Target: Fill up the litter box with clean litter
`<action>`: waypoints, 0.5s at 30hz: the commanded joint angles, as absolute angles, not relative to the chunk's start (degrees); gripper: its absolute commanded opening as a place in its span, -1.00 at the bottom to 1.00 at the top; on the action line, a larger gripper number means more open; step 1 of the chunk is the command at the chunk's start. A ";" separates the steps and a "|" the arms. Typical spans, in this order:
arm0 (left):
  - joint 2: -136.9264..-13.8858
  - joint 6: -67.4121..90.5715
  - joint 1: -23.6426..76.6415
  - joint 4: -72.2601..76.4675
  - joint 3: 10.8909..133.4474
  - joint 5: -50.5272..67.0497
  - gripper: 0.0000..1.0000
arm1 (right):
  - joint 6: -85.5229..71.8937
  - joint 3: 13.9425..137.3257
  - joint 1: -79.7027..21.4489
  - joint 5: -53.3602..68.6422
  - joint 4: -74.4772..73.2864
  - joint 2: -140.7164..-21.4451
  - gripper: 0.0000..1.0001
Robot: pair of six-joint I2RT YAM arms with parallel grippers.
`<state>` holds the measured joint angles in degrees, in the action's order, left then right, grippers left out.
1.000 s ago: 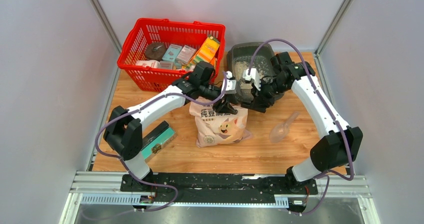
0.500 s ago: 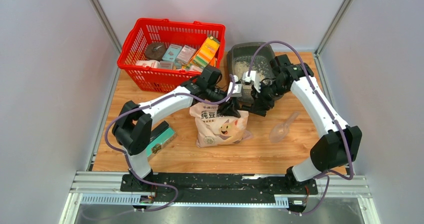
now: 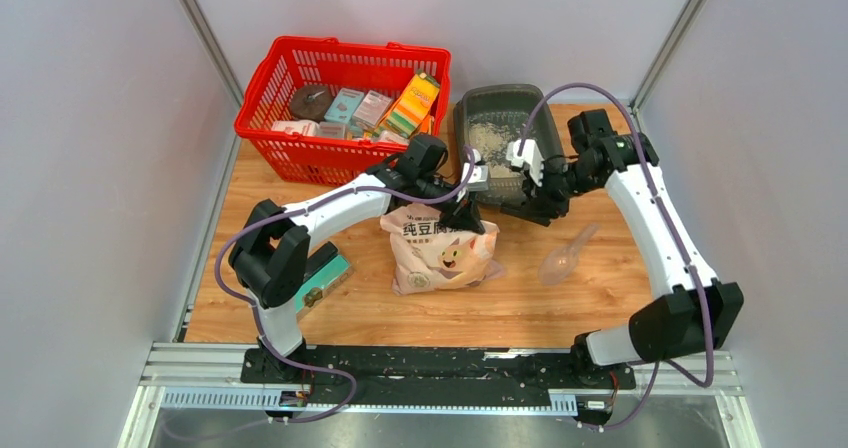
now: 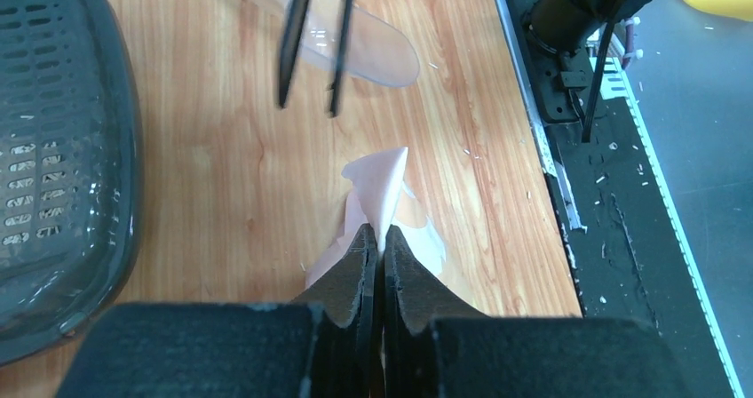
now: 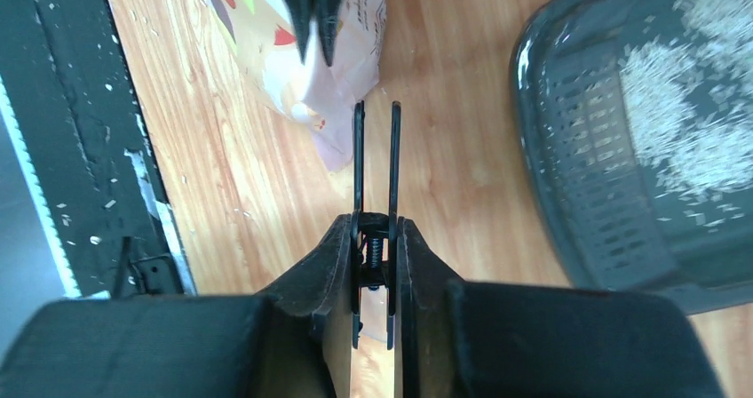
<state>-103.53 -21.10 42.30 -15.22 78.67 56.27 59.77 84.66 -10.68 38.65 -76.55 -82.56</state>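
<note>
We see the left gripper pressed together on a thin, creased, pale-pink corner of the litter bag, with only the film between its black fingers. The right gripper is clamped on a pair of black spring-loaded scissors, whose two thin flat blades jut ahead in parallel.

Ahead of the left fingers a translucent plastic scoop lies on the wood-grain table. To their left sits the litter box, dark grey plastic with a slotted floor and a rounded rim. From the right gripper the box is ahead and to the right, with the clean litter strewn inside as pale granules.

The bag front reads "纯豆腐" above a cartoon cat.

Since a second ago both grippers have shifted rightward, the left along the bag top.
</note>
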 commanded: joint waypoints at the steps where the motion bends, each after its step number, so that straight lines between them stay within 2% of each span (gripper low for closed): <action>1: -101.34 -20.30 43.50 -12.83 80.42 53.45 -0.91 | 68.11 82.63 -12.30 38.33 -84.29 -76.12 -1.00; 6: -100.99 -23.11 44.47 -15.73 81.39 52.56 -1.00 | 67.24 78.84 -15.37 32.96 -79.64 -73.04 -1.00; 15: -101.16 -23.03 45.44 -16.26 81.91 52.56 -1.00 | 64.16 78.75 -17.14 29.88 -74.89 -73.74 -1.00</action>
